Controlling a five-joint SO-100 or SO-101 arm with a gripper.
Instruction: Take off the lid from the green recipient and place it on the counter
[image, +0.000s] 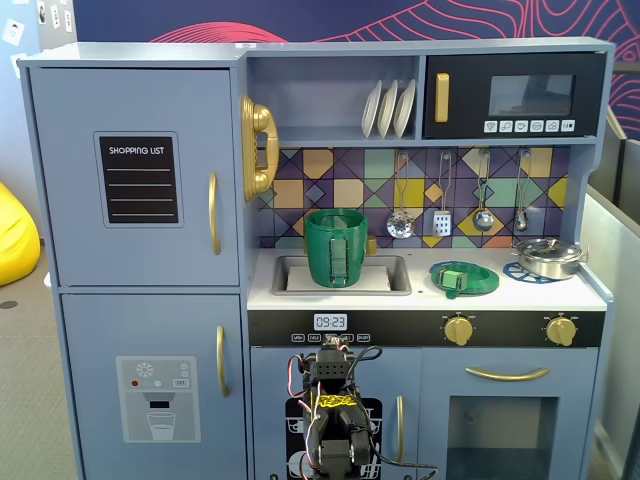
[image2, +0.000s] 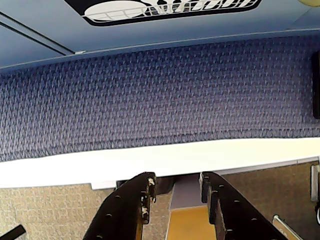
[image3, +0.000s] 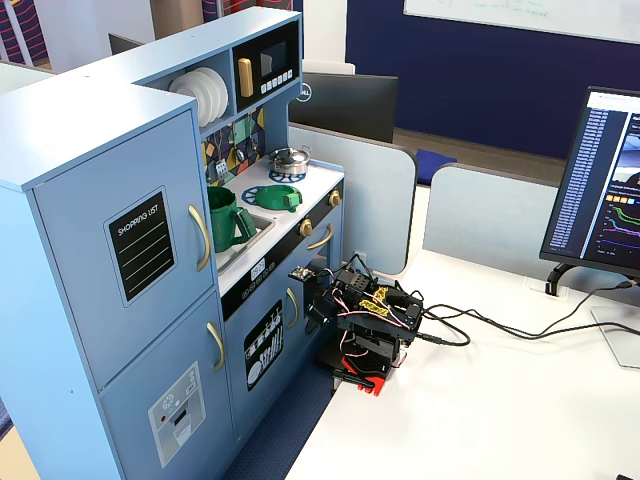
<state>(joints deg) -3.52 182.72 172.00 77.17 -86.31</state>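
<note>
The green recipient (image: 336, 248) stands upright in the grey sink, with no lid on it; it also shows in the other fixed view (image3: 228, 218). The lid (image: 464, 277) lies flat on the white counter (image: 570, 293) to the right of the sink, knob up, and is also seen from the side (image3: 279, 196). The arm (image: 335, 420) is folded low in front of the kitchen's lower doors, far below both. In the wrist view my gripper (image2: 177, 182) is open and empty, its fingers apart, pointing at blue carpet and a white table edge.
A small silver pot (image: 548, 257) sits on the burner ring at the counter's right end. Utensils hang on the tiled wall behind. The arm's base (image3: 360, 365) stands on a white desk with cables and a monitor (image3: 610, 180).
</note>
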